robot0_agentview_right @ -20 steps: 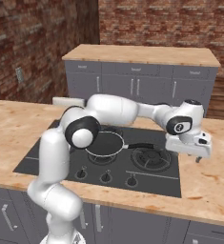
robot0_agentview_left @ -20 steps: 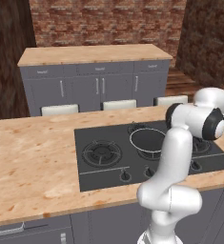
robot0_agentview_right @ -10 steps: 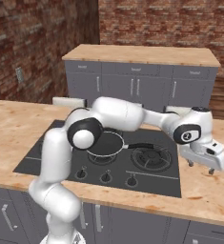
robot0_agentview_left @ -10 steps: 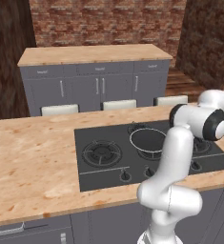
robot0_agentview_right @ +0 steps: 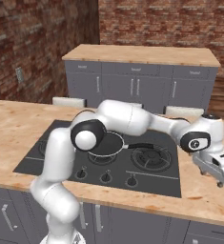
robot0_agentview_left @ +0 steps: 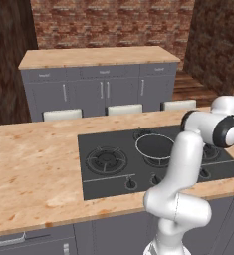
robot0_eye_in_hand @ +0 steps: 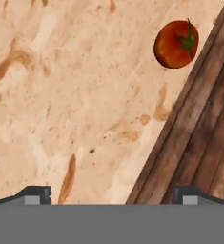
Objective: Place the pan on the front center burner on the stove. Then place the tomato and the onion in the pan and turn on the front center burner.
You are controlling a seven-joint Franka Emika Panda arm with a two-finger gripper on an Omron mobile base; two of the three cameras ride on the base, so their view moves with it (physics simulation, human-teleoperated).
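The pan (robot0_agentview_left: 156,147) sits on the stove (robot0_agentview_left: 138,172) over a middle burner, its black handle (robot0_agentview_right: 140,146) pointing right; my arm partly hides the pan (robot0_agentview_right: 111,144) in the right base view. My gripper (robot0_agentview_right: 219,180) hangs open, pointing down over the wooden counter to the right of the stove. In the hand view the tomato (robot0_eye_in_hand: 176,44) lies on the counter close to its edge, well ahead of my open gripper (robot0_eye_in_hand: 112,198), and nothing is between the fingertips (robot0_eye_in_hand: 35,194). The onion is out of view.
A burner (robot0_agentview_left: 106,160) lies left of the pan and another burner (robot0_agentview_right: 151,158) right of it. Knobs (robot0_agentview_right: 105,177) line the stove's front. Past the counter edge (robot0_eye_in_hand: 180,119) is wooden floor. Grey cabinets (robot0_agentview_left: 101,89) stand at the back.
The gripper has swung rightward and lower, from above the stove's right side to over the counter beside it. The pan has not moved.
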